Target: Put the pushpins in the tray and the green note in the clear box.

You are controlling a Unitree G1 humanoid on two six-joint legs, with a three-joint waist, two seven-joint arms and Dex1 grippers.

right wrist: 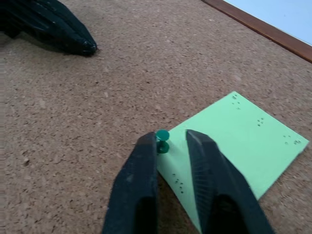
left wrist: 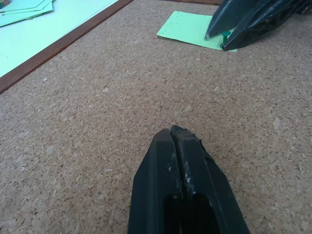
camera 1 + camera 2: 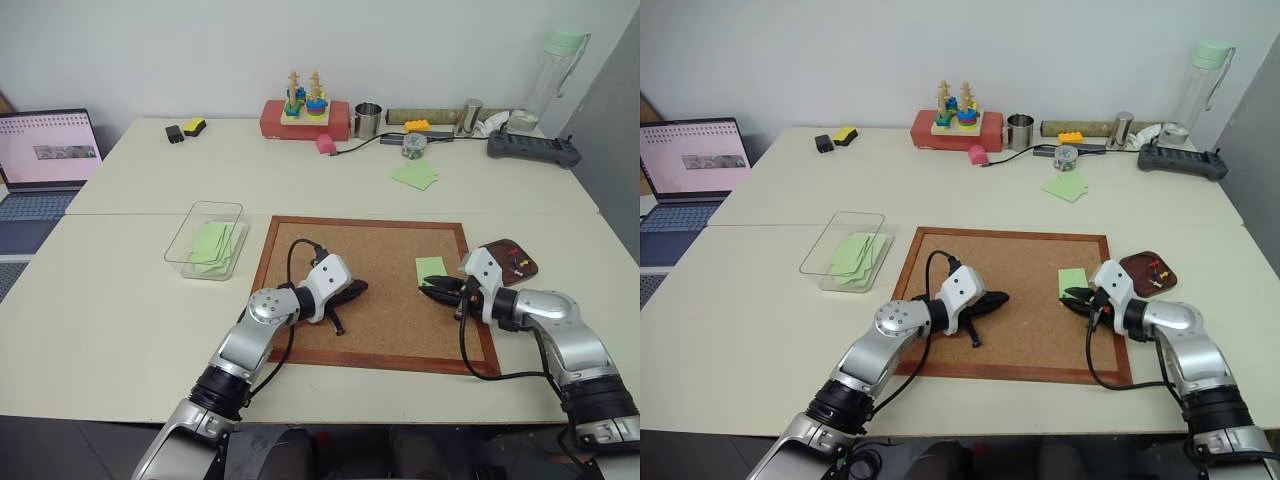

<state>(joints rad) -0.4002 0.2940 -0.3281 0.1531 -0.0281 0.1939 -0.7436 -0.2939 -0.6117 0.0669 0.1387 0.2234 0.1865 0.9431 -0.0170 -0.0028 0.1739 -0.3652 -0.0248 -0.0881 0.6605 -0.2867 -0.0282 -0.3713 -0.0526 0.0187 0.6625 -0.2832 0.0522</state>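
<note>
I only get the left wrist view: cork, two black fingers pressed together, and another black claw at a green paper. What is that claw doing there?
Observer: That's the right gripper. Its own wrist view shows its fingers slightly apart, with a green pin between them, standing at the corner of the note.
Operator: Where would the pin go?
Observer: A brown tray sits just right of the corkboard, with red and yellow pins in it.
Operator: And the paper?
Observer: A clear box stands left of the board, with green notes inside.
</note>
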